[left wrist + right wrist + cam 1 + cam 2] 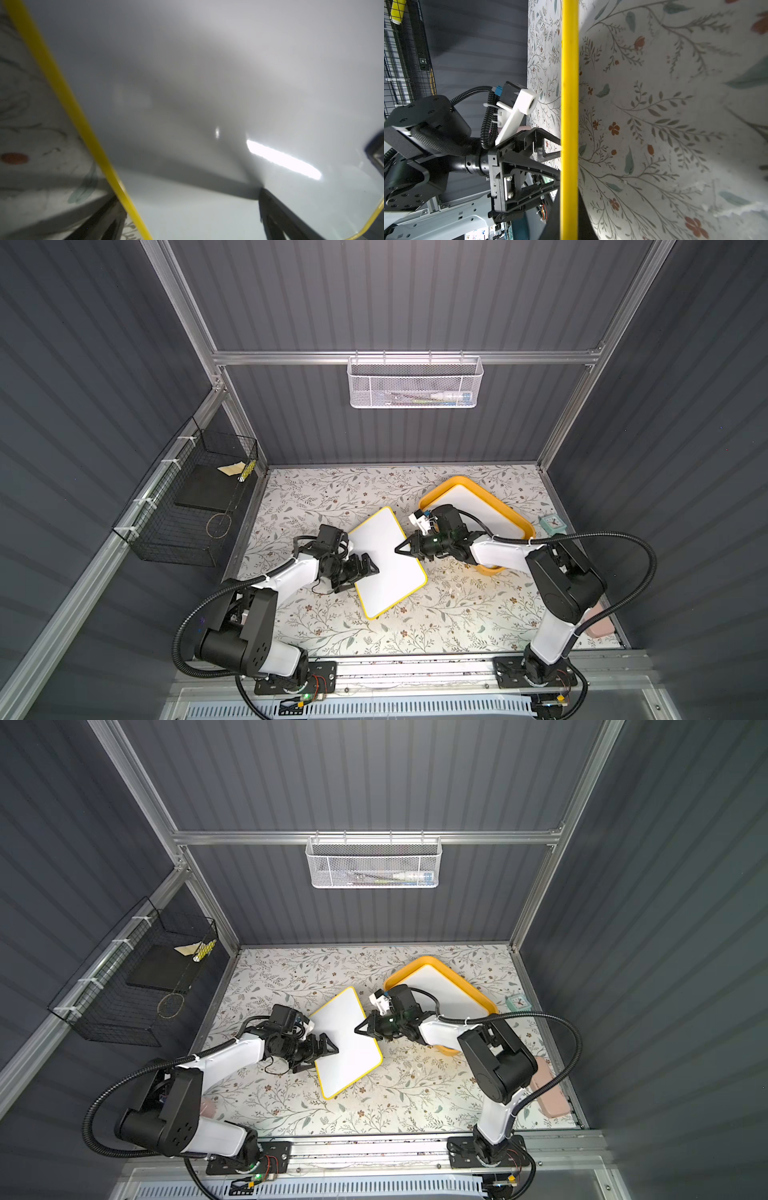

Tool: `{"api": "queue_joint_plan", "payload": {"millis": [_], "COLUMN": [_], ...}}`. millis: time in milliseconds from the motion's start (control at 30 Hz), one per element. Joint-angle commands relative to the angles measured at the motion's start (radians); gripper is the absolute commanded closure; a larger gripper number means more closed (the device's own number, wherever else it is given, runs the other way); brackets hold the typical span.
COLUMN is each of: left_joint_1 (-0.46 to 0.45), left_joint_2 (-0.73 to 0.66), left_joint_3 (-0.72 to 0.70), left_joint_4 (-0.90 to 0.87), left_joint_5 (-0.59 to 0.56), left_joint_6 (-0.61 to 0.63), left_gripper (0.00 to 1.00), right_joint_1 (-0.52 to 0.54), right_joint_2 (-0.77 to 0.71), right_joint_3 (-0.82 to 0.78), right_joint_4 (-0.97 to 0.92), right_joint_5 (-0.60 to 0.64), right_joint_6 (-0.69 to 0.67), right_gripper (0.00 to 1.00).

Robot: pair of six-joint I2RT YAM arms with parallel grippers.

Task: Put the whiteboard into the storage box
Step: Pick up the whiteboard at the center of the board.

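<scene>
Dark grey corrugated booth, floral-print tabletop (332,497), both arms reaching into the middle. My right gripper (399,549) is clamped tight on the right edge of the yellow-trimmed whiteboard (386,576); the right wrist view looks dead along that yellow edge, so I'd call it a proper pinch. My left gripper (359,577) is spread wide at the board's left edge, one finger over the white face and one outside the trim, gripping nothing.

The board itself sits mid-table at an angle, left of the storage box (515,514). So I'd say I'm at the pick-up stage: grip made, carry not started. Next comes lifting it and swinging it right and farther back, over the rolled rim.

Snags: there's already another white board (478,506) lying in the tub, my own right arm hangs over its near corner, and my open left fingers bracket the edge. A small teal clock (552,524) sits just right of the tub. The black wire basket (187,506) and white mesh basket (413,383) are well clear.
</scene>
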Motion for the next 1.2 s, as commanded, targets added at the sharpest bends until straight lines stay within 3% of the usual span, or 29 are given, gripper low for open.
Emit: {"api": "queue_joint_plan", "payload": {"millis": [0,167,367,467,633,1167], "left_joint_1": [0.004,0.013,0.027,0.027,0.027,0.020], "left_joint_2": [-0.014,-0.036,-0.020,-0.034,-0.072,-0.053], "left_joint_3": [0.011,0.017,-0.001,-0.002,-0.002,-0.057], "left_joint_4": [-0.057,-0.040,0.142,0.221,0.332,1.014], "left_joint_5": [-0.053,-0.043,0.164,0.215,0.254,0.453], "left_joint_6": [0.025,0.019,-0.049,-0.077,-0.119,-0.495], "left_gripper": [0.02,0.02,0.03,0.04,0.08,0.34], "right_joint_1": [-0.013,-0.047,-0.101,-0.131,-0.184,-0.305], "right_joint_2": [-0.076,-0.134,-0.224,-0.269,-0.329,-0.410], "right_joint_3": [0.013,0.027,0.042,0.033,0.011,-0.059], "right_joint_4": [-0.014,-0.106,-0.251,-0.276,-0.268,-0.086], "right_joint_5": [-0.083,-0.109,-0.125,-0.152,-0.204,-0.333], "right_joint_6": [0.001,-0.070,-0.179,-0.202,-0.195,-0.069], "right_gripper": [0.97,0.98,0.98,0.98,0.98,0.97]}}
